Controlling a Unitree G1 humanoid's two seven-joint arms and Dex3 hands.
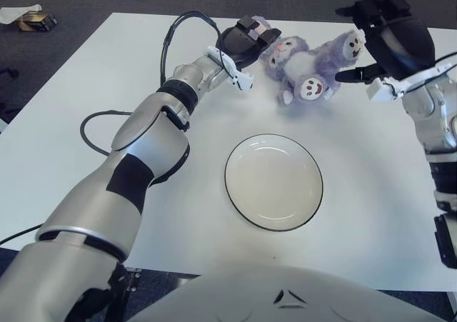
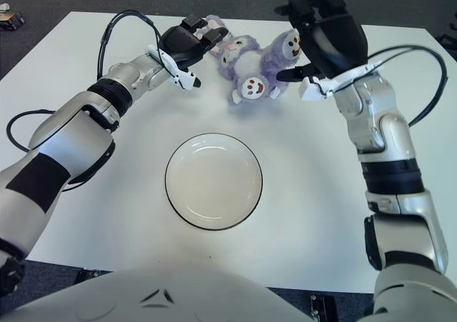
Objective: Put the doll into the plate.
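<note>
A purple and white plush doll [image 1: 307, 65] lies on its back at the far side of the white table, feet pointing toward me and to the right. An empty white plate [image 1: 273, 181] with a dark rim sits nearer me, below the doll. My left hand [image 1: 251, 38] is at the doll's head on its left side, fingers relaxed and holding nothing. Over the doll's right foot hovers my right hand [image 1: 365, 42], fingers spread, with its thumb reaching toward the doll's leg.
A black cable [image 1: 93, 126] loops on the table at the left beside my left arm, and another arcs over the left wrist [image 1: 187, 16]. A small box [image 1: 34, 21] lies on the dark floor beyond the table's far left corner.
</note>
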